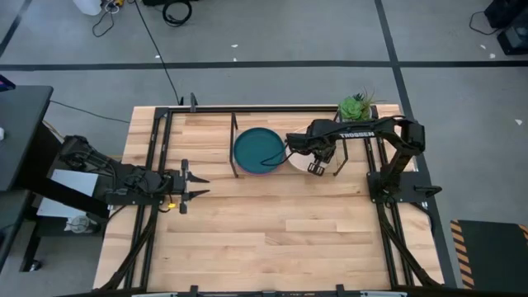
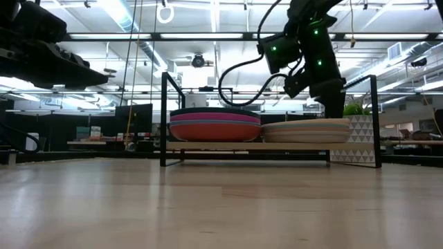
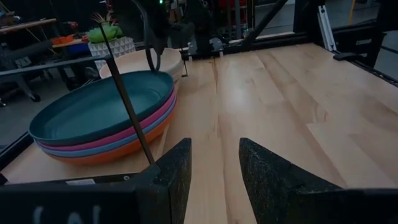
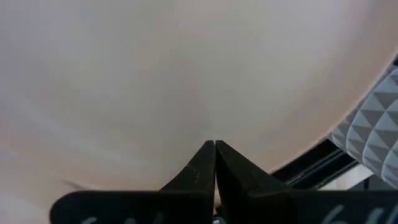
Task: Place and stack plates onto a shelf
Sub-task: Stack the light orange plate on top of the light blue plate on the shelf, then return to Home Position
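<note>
Cream plate topped the right-hand stack on the shelf, beside the dark teal plate crowning the other stack. The stacking step looked nearly finished. The right gripper hung clenched and empty over that cream plate's edge at its six o'clock. Next it likely needed to lift clear. The left gripper, released, waited at nine o'clock.
</note>
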